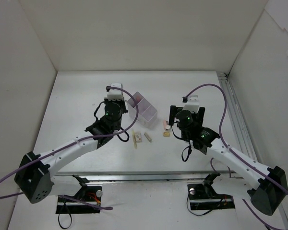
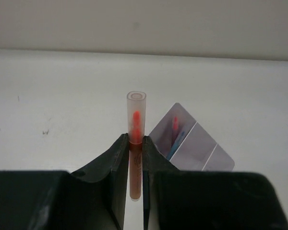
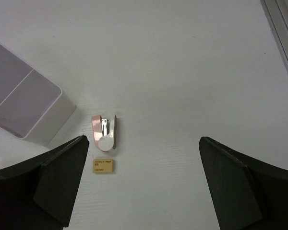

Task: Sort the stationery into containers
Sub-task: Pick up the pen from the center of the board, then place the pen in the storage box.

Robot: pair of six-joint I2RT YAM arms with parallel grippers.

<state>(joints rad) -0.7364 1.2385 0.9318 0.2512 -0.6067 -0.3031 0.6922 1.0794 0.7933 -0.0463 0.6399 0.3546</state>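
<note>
- Left gripper (image 2: pixel 135 142): the fingers are clamped on a translucent pink pen (image 2: pixel 136 120). Its open end projects past the fingertips, and the hold looks firm.
- The box (image 2: pixel 192 143) sits on the table (image 1: pixel 77 105), just right of the held pen and beyond it. One compartment holds a pink and a blue pen.
- Judged step: delivery of the pen to that compartment. Carry it over the opening, line its length up with the compartment's long side, and lower it before letting go, so it clears the divider and rim.
- Right gripper (image 3: pixel 144 143): the fingers are spread wide and hold nothing. Below lie a small pinkish piece (image 3: pixel 104 133) and a tan eraser (image 3: pixel 103 166), near the box corner.
- A yellow pen (image 1: pixel 134 140) and small blocks lie between the arms.
- Risk: the right arm stands near the box, so crowding is possible.
</note>
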